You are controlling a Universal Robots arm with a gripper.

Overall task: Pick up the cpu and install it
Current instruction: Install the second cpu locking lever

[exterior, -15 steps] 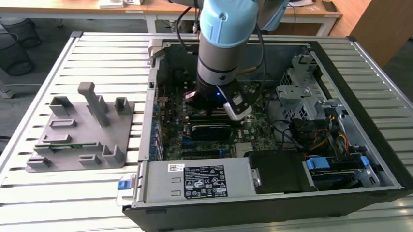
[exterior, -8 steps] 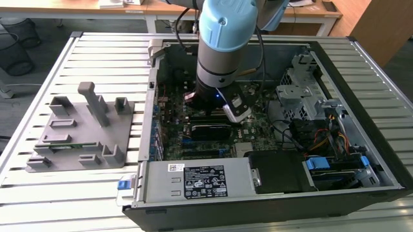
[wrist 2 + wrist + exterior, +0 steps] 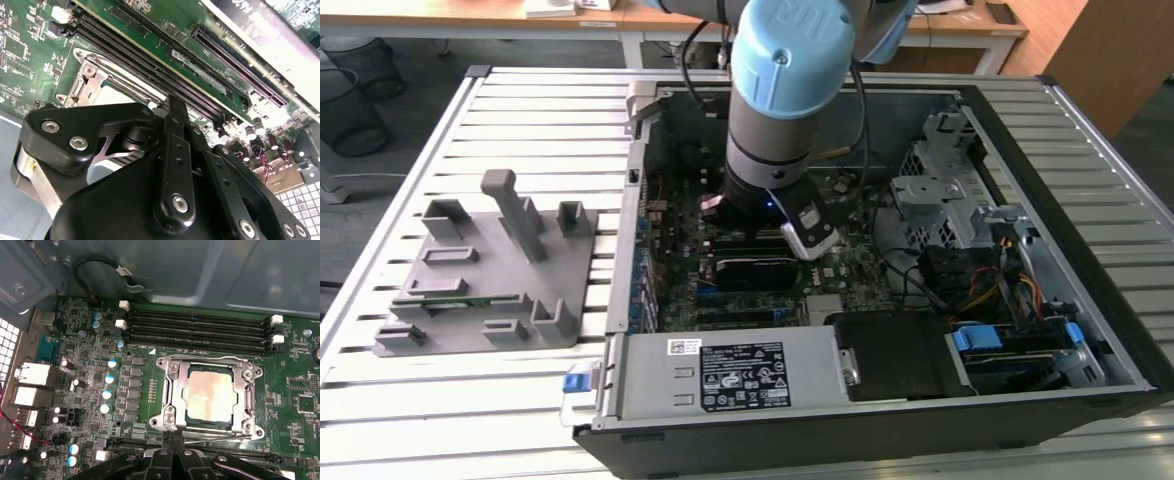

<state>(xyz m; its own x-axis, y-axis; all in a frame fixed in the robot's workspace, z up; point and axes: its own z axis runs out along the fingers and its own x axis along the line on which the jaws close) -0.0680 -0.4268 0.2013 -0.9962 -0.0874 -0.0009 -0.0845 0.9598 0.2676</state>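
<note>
The exterior view shows the robot arm reaching down into the open computer case on the slatted worktop, right above the green board, while the grey tray sits on the exterior view's left. In the first wrist view the cpu lies flat inside the metal frame of the socket, and the black gripper is just beside the frame's near edge with its tips close together and nothing between them. In the second wrist view the gripper points at the same socket, holding nothing.
</note>
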